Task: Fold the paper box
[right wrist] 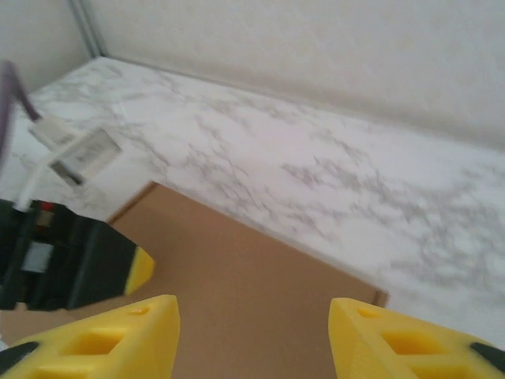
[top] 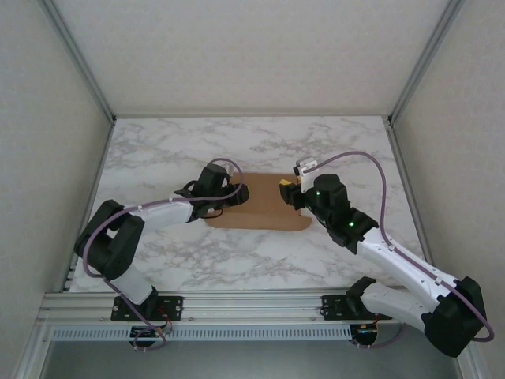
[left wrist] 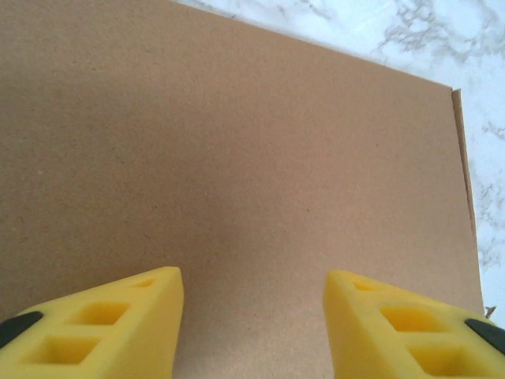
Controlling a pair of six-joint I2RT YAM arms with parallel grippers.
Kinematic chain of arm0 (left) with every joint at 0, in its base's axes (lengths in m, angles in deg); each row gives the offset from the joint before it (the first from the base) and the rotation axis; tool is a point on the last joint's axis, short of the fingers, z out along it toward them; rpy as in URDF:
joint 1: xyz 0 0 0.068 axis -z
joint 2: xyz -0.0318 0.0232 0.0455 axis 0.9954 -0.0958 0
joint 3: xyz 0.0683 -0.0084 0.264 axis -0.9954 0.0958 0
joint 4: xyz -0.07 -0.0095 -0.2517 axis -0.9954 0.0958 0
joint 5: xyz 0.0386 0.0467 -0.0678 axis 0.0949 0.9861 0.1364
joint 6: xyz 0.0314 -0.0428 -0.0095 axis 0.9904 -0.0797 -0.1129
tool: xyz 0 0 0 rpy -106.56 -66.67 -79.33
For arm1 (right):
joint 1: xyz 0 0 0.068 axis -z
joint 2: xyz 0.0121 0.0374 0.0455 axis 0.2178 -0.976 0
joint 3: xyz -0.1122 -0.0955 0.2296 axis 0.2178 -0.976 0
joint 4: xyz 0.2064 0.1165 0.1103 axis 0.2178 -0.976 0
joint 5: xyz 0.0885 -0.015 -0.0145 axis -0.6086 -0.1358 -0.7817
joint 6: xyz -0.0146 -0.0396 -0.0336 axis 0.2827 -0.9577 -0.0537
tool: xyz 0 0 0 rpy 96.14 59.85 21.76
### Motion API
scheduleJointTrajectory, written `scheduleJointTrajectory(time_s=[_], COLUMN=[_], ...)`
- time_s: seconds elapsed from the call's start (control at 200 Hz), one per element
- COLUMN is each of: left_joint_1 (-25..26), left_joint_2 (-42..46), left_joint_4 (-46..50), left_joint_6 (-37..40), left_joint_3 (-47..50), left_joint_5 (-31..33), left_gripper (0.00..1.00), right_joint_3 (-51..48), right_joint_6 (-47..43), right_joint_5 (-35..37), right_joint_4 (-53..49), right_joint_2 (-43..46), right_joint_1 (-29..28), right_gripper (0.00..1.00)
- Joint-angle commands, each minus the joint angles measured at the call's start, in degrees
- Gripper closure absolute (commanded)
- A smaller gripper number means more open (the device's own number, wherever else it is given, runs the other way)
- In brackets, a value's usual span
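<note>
White panelled walls [top: 252, 55] on three sides, a grey-veined marble bench [top: 158, 150] below, and right in the middle of it lies the paper box [top: 260, 212], plain brown cardboard, flat on the marble with its long side running across.

Left arm reaches in from the box's left side, and the left end effector [top: 239, 193] sits over the box's left edge. From the left wrist, the left end effector [left wrist: 252, 284] is released: both yellow fingers [left wrist: 118, 324] stand apart with bare cardboard [left wrist: 237, 158] showing in the gap, nothing pinched. A raised edge of the box runs down its right side there, with marble beyond it.

Over to the other side: the right end effector [top: 286, 189] hangs at the box's right edge, its purple cable [top: 371, 162] looping up behind it. The right wrist picture shows the right end effector [right wrist: 254, 312] released as well, yellow fingers [right wrist: 118, 339] wide, brown panel [right wrist: 252, 268] between them and nothing gripped. Past the box's far edge in that view, open marble runs up to the wall.

The right fingertips don't touch the cardboard; whether the left set actually touches it, I cannot tell.
</note>
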Motion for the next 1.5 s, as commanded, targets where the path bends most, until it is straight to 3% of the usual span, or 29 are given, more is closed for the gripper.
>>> scheduleJointTrajectory(time_s=[0.0,0.115,0.225,0.441,0.676,0.896,1.066,1.132,1.257,1.492], left_joint_1=[0.4,0.1,-1.0,-5.9,-7.0,-9.7,-12.8,-14.1,-15.4,-17.9], left_joint_2=[3.4,4.9,6.7,6.9,3.0,0.2,-2.2,-2.9,-3.7,-5.1], left_joint_4=[7.5,13.0,16.4,15.5,10.5,5.0,2.8,2.2,1.8,0.5], left_joint_6=[3.5,7.2,9.4,6.5,5.1,3.1,1.3,0.8,0.7,-0.2], left_joint_3=[-3.8,-8.4,-10.7,-4.1,3.0,5.6,7.5,8.3,9.0,10.1], left_joint_5=[-1.5,-1.1,1.8,13.1,16.9,13.2,8.6,6.0,4.3,1.0], left_gripper=[0.46,0.43,0.42,0.37,0.34,0.4,0.52,0.58,0.64,0.72], right_joint_3=[2.9,3.8,5.8,8.1,10.8,10.5,10.2,10.6,12.7,11.0], right_joint_6=[6.7,9.2,14.1,19.1,20.2,20.8,23.3,24.4,25.4,29.0], right_joint_5=[7.8,5.0,-0.8,-7.6,-15.0,-21.5,-34.2,-38.6,-44.7,-49.3], right_joint_4=[-10.9,-11.4,-12.8,-13.3,-11.9,-8.5,-4.2,-2.9,-2.7,2.6], right_joint_2=[-1.8,-4.3,-8.5,-17.7,-24.1,-28.7,-32.8,-35.3,-41.5,-44.9], right_joint_1=[0.3,2.7,6.5,12.8,17.3,20.2,23.9,24.7,25.0,25.0], right_gripper=[0.49,0.56,0.57,0.47,0.37,0.33,0.25,0.18,0.18,0.18])
